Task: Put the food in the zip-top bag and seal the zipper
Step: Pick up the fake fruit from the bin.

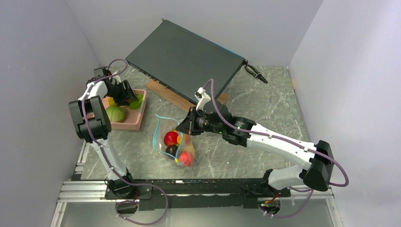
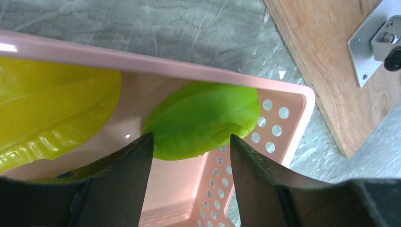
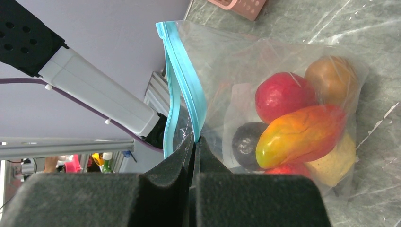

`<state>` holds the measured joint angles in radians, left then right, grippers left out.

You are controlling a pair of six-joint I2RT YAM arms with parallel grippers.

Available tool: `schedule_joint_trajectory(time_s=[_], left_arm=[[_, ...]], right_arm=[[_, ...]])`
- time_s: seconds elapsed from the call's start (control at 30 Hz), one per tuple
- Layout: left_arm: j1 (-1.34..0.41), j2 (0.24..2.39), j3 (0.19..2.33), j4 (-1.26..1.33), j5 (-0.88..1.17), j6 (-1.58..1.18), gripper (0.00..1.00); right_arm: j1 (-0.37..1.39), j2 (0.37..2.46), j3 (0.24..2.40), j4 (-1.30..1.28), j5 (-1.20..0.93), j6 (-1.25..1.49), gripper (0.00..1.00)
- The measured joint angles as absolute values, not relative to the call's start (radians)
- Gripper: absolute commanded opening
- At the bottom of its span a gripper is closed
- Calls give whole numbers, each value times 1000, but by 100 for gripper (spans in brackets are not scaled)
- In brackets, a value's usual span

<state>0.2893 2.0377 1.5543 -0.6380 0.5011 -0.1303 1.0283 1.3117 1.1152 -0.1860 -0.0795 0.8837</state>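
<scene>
From the top view, the filling step was in hand. The left gripper [image 1: 124, 92] hung over the pink basket [image 1: 138, 124] at the left edge of the tabletop. The right gripper [image 1: 185, 126] pinched the mouth of the zip-top bag [image 1: 182, 151], which lay near the middle of the tabletop, towards its near edge. The bag held a red piece [image 1: 171, 138], a dark piece [image 1: 171, 150] and more red below. Its zipper [image 1: 155, 135] gaped in a loop, unsealed. A pale green melon [image 1: 115, 114] lay in the basket.

In the left wrist view, the jaws stood apart, straddling a bright green piece [image 2: 203, 118] in the basket's corner. Whether they touched it could not be told, and nothing was lifted. A yellow piece [image 2: 47, 109] lay beside it along the same wall.

In the right wrist view, the jaws were pressed fully together on the bag's mouth edge, right at the teal strip, holding that side up. Behind the clear plastic, an orange-yellow piece [image 3: 302, 132], a brownish piece [image 3: 331, 78] and a pale yellow piece [image 3: 338, 163] were crowded with the red and dark ones.

The next move likely called for closing on the bright green piece, lifting it clear of the basket wall and carrying it to the held-open mouth. With at least three pieces left in the basket, sealing looked some way off
</scene>
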Motion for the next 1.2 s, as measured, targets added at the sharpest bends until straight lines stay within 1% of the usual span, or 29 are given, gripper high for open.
schedule_joint_trajectory(time_s=[0.07, 0.13, 0.2, 0.27, 0.33, 0.47, 0.53, 0.6, 0.67, 0.7, 0.77, 0.87, 1.07, 1.13, 1.2], left_arm=[[283, 2037, 1554, -651, 488, -130, 61], [278, 2037, 1554, -660, 473, -128, 62], [272, 2034, 1554, -665, 458, -128, 69], [265, 2030, 1554, -672, 434, -127, 81], [260, 2029, 1554, -675, 420, -125, 88], [254, 2029, 1554, -676, 418, -124, 92], [254, 2029, 1554, -676, 420, -124, 92], [254, 2029, 1554, -676, 422, -125, 89], [254, 2029, 1554, -677, 426, -125, 81], [254, 2029, 1556, -682, 429, -127, 74], [255, 2029, 1560, -700, 442, -139, 67], [256, 2029, 1552, -703, 510, -181, 64], [252, 1984, 1448, -676, 590, -269, 52], [252, 1963, 1428, -663, 607, -289, 51], [252, 1943, 1406, -646, 622, -312, 53]], right_arm=[[1028, 1312, 1115, -186, -80, 884, 0], [1028, 1312, 1115, -186, -80, 888, 0], [1028, 1312, 1115, -186, -80, 890, 0], [1028, 1312, 1115, -186, -80, 893, 0], [1028, 1312, 1115, -186, -80, 894, 0], [1028, 1312, 1115, -186, -80, 895, 0], [1028, 1312, 1115, -186, -80, 895, 0], [1028, 1312, 1115, -186, -80, 895, 0], [1028, 1312, 1115, -186, -80, 895, 0], [1028, 1312, 1115, -186, -80, 895, 0], [1028, 1312, 1115, -186, -80, 895, 0], [1028, 1312, 1115, -186, -80, 895, 0], [1028, 1312, 1115, -186, -80, 895, 0], [1028, 1312, 1115, -186, -80, 895, 0], [1028, 1312, 1115, -186, -80, 895, 0]])
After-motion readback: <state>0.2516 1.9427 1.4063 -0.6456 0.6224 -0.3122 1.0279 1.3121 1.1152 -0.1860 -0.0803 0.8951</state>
